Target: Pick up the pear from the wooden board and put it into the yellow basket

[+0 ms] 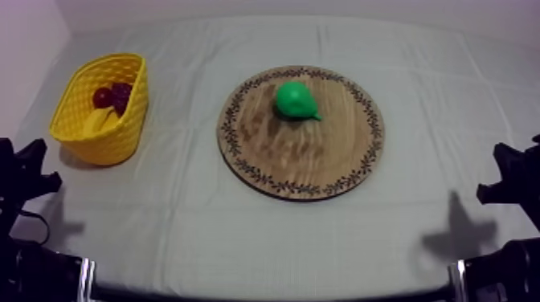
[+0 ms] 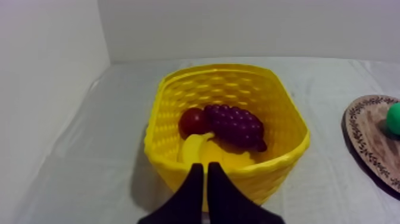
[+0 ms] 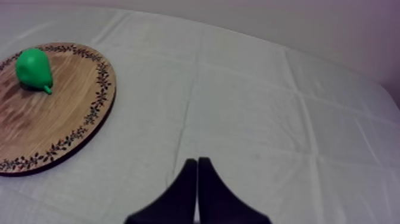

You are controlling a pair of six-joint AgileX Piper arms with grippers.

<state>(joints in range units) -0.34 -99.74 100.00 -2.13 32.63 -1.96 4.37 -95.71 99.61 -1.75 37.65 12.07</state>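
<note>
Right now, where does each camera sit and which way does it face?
Top view: above the table, slanting down on wooden board, pear and yellow basket; both arms at its lower corners.
Left wrist view: on the left arm, facing the basket; left tool shut.
Right wrist view: on the right arm, facing bare cloth; right tool shut.
Shared: both wrist views catch board and pear.

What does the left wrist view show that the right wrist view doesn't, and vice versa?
Left wrist view, not the right: the yellow basket holding a banana, a bunch of grapes and a small red fruit, with the left hand shut at its near wall. Right wrist view, not the left: the right hand, shut, over bare cloth. Both: the wooden board with the pear lying on it.
</note>
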